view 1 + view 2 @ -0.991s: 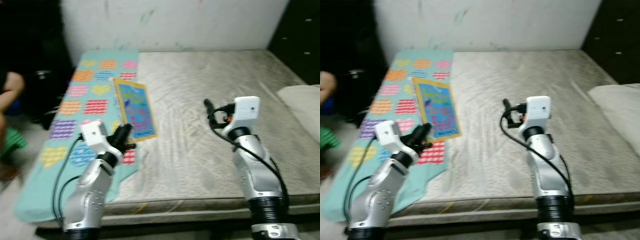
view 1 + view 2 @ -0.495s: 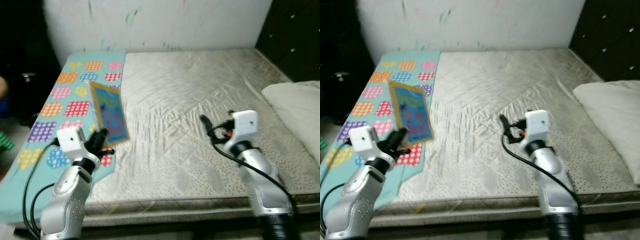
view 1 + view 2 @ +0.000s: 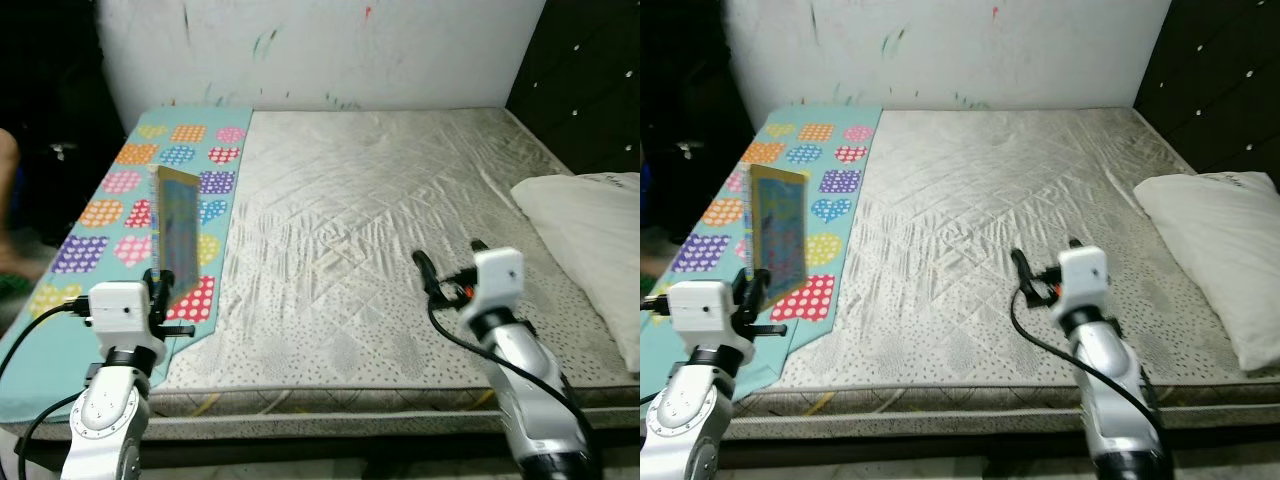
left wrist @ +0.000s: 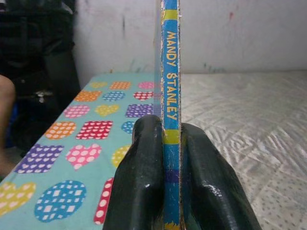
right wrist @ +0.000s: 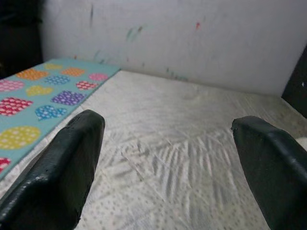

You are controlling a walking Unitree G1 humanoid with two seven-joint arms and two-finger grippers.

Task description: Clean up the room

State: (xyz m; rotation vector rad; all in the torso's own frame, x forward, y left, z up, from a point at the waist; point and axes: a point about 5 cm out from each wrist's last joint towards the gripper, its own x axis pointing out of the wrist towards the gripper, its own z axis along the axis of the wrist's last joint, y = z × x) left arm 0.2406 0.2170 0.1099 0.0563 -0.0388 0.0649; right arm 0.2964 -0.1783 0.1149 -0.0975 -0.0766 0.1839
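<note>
A thin blue picture book (image 3: 178, 232) stands on edge above the teal heart-patterned blanket (image 3: 110, 205), near the bed's left front. My left gripper (image 3: 160, 298) is shut on its lower end. In the left wrist view both black fingers (image 4: 144, 163) press the spine of the book (image 4: 170, 86), which reads "MANDY STANLEY". Over the grey mattress (image 3: 380, 190), near the front right, my right gripper (image 3: 447, 262) hangs open and holds nothing. The right wrist view has its fingers (image 5: 72, 153) spread wide.
A white pillow (image 3: 590, 225) lies at the bed's right edge. A dark dresser (image 3: 590, 80) stands behind it, and a scribbled white wall (image 3: 330, 50) runs behind the bed. Part of a person (image 3: 6, 190) is at the left edge, beside dark clutter.
The book has gone from being held tilted to standing upright in my left gripper. The camera has shifted, bringing more of the pillow into view. My right arm sits lower and nearer the front.
</note>
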